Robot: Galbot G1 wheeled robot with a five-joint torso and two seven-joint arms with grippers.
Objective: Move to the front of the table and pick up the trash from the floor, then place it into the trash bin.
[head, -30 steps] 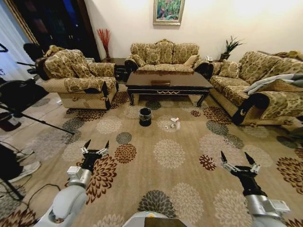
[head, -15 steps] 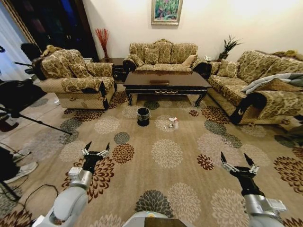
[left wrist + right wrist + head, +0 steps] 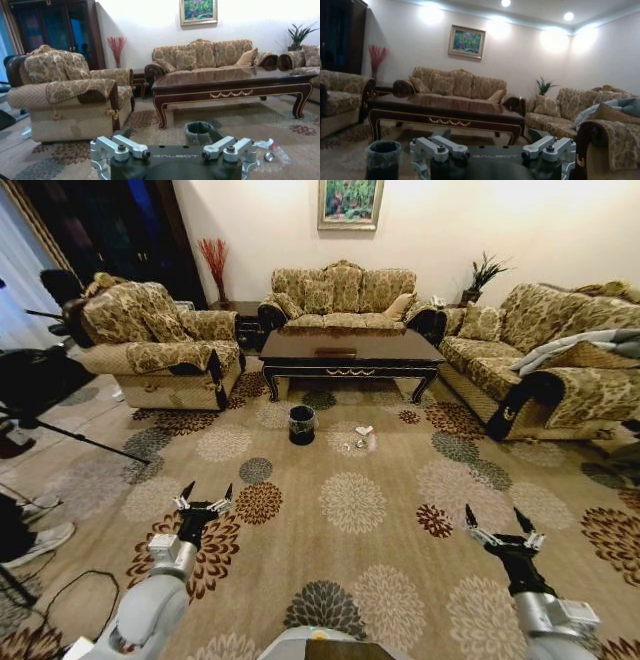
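On the floor [image 3: 400,510] just before the table's [image 3: 350,352] front edge lie the trash [image 3: 360,440] and bin [image 3: 301,424], well ahead of left hand [image 3: 203,496] and right hand [image 3: 498,522], both spread empty, presumably for the approach

The only writing to be read is the brand word GALBOT, in pale letters on the dark body of the left gripper [image 3: 172,155]. The same word sits on the right gripper [image 3: 492,156], at six o'clock from the table [image 3: 445,108].
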